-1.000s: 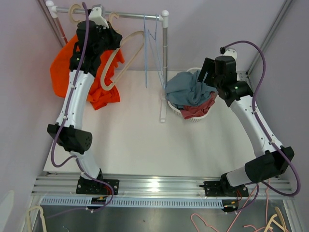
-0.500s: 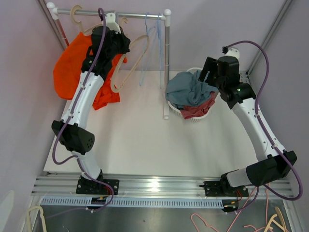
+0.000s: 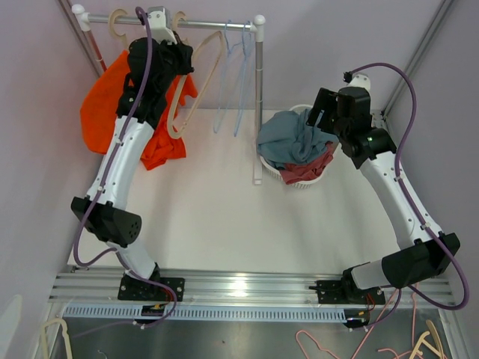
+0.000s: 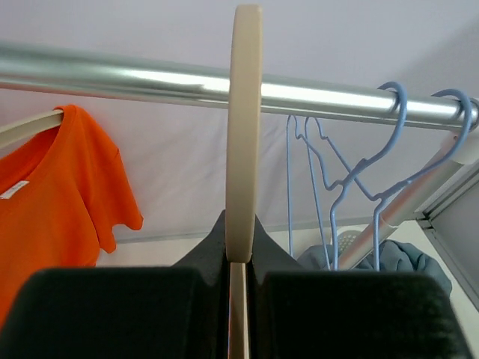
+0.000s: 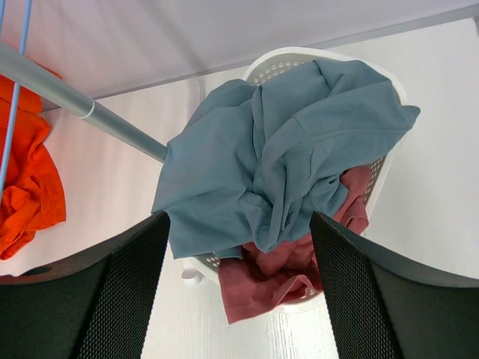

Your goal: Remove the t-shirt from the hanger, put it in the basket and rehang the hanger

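Fingers (image 4: 112, 314) of the left claw (image 4: 238, 299) press on the neck of a bare hanger (image 4: 244, 112) from both sides. Only its thin cream strip shows between them, so we read this claw as clamped on it. The hook rises straight up from the grip and crosses the rail (image 4: 112, 75). We cannot tell whether it rests on the bar. From above, the rest of this hanger slants down to the right of the left arm, with nothing on it.

Left of it we see the orange tee (image 4: 45, 194) on a second cream hanger (image 4: 30, 127), whose arm runs into the neck opening. That hanger's hook sits on the rail near its left end. The tee drapes down beside the left arm, apart from the claw. To the right of the held hook, two blue wire hangers (image 4: 337, 194) hang from the rail close to the corner post.

The right claw (image 5: 238, 221) is spread wide, and both mesh-faced fingers (image 5: 97, 299) are far apart with nothing between them. It is above a white basket (image 5: 284, 63) that stands on the table (image 3: 209, 217) by the foot of the post. We see it touching nothing. A grey-blue garment (image 5: 284, 149) is heaped on top in the basket and spills over the near rim. A red garment (image 5: 262, 280) lies under it, hanging over the edge.
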### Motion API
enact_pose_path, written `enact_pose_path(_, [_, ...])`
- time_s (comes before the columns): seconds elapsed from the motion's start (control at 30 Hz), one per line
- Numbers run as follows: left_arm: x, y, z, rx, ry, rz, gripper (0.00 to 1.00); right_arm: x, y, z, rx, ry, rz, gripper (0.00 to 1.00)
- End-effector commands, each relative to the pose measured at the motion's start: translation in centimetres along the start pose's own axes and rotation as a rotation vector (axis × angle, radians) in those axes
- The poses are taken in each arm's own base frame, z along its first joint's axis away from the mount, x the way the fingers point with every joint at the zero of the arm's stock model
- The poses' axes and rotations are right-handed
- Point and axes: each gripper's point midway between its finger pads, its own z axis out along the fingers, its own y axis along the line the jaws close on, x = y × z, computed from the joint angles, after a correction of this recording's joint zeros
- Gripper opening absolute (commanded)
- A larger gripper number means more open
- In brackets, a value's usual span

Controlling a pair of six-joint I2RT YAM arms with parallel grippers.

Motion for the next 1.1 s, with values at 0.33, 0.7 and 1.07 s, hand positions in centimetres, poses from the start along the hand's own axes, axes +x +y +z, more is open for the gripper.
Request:
enact_pose_path(0.33, [-4.5,-2.8,1.9,0.101,-0.072,0.024,0.01,-1.8,1.2,-1.0,-0.044,-0.059,0.004,0.81])
enact_pose_path(0.7, [-0.4,-3.7,3.6,0.179,0.052,0.031,0.01,-1.7,1.1,-1.8,-0.053,-0.067,0.011,0.80])
enact_pose_path(1.07, [0.7,-6.4,2.5,0.348,0.093,0.052,0.03,-1.3,1.6,-2.3,-0.063,-0.068,0.011,0.81])
